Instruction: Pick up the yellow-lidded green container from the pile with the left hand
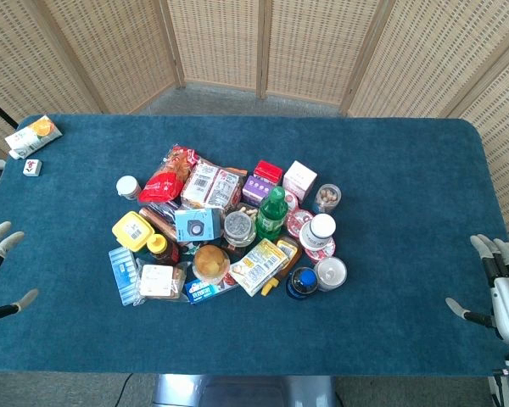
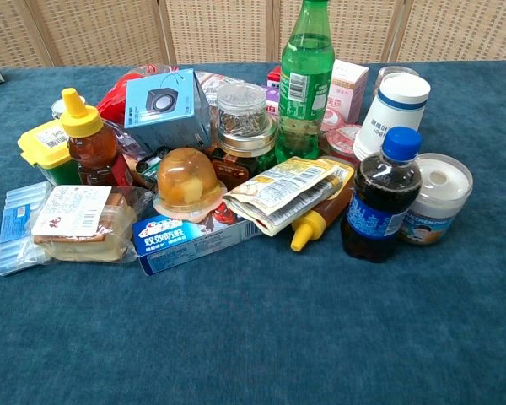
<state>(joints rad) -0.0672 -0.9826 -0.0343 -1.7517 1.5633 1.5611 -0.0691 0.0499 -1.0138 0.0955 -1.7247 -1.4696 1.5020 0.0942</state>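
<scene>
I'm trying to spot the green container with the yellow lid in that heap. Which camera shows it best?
The head view: the yellow-lidded green container sits unobstructed at the pile's left edge, its whole lid visible from above. The chest view shows it only partly, tucked behind the amber honey bottle with a yellow cap, though its green side shows there.

Head view: camera high above the near table edge, looking steeply down and slightly forward. Takes in the whole blue table [image 1: 390, 153], the wicker screen [image 1: 263, 42] along the top of the frame, and the pile [image 1: 229, 225] small at frame centre.

Chest view: camera well above the table, facing forward and tilted clearly downward. Sits close; pile [image 2: 236, 160] fills the frame, screen only a strip at the top.

Overlap: the pile and surrounding cloth. Green bottle [image 1: 272, 212] [image 2: 306, 80] shows in both, seen from above in head view, side-on in chest view.
</scene>
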